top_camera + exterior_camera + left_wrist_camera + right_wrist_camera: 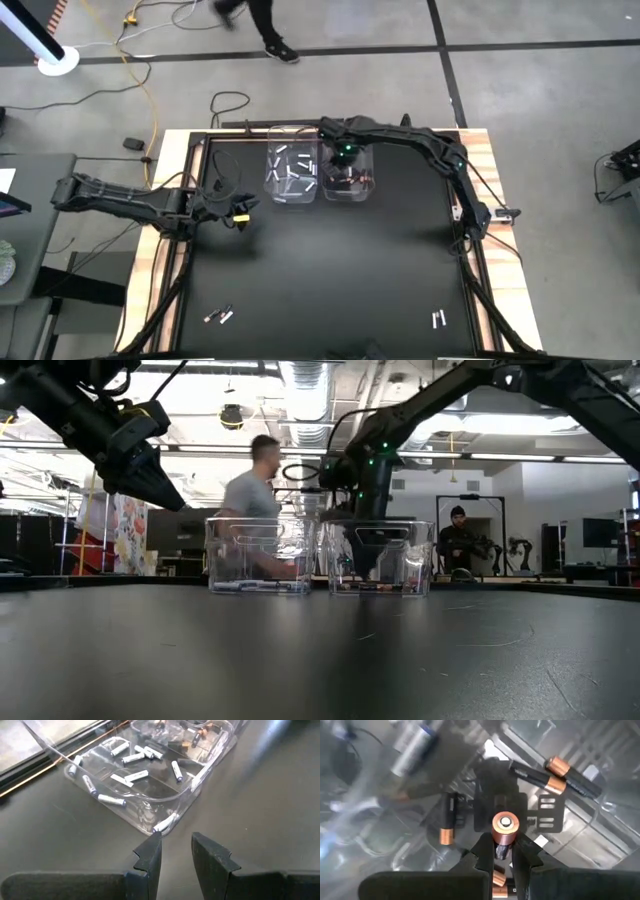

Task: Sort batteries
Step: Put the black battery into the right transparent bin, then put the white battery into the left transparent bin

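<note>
Above the right clear plastic bin (349,174), the right hand (503,851) pinches a copper-topped dark battery (503,831), visible only from its wrist. Left of the neighbouring bin of white batteries (135,775), the left hand (176,851) hovers slightly parted, empty. Bin contents blur from table height.

No legible txt, labels, brands, nos. or signs in any view. The small white/silver cylindrical batteries (136,776) and the copper-and-black cylindrical batteries (547,780) carry no readable print. The clear plastic bins (258,556) have no markings that can be made out.
</note>
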Controlling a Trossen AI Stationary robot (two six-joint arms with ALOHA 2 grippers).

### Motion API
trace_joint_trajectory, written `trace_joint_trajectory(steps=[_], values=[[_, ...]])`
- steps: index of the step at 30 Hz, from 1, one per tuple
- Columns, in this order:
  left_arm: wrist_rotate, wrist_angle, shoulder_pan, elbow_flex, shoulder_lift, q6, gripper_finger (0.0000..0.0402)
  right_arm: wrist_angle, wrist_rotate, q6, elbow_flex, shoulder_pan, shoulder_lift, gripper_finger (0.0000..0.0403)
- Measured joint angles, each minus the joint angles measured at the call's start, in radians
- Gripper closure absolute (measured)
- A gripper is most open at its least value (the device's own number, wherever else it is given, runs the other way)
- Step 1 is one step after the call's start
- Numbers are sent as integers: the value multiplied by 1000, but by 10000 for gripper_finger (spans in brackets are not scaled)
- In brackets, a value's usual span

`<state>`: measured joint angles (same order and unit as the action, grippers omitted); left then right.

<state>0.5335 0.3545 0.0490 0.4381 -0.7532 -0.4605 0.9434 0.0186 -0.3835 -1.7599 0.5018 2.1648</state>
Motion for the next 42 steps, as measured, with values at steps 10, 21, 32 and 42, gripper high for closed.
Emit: trace_joint_trajectory(steps=[10, 21, 32, 42], values=[[-5, 0, 0, 0, 0, -26, 301, -1, 9, 0, -1, -3, 33, 345], [-5, 0, 0, 0, 0, -34, 301, -6, 9, 3, 0, -2, 30, 316], [-8, 4, 0, 0, 0, -34, 301, -10, 9, 0, 0, -2, 25, 292], [-15, 69, 1, 0, -1, -3, 301, -7, 8, -20, 0, 6, -131, 290]])
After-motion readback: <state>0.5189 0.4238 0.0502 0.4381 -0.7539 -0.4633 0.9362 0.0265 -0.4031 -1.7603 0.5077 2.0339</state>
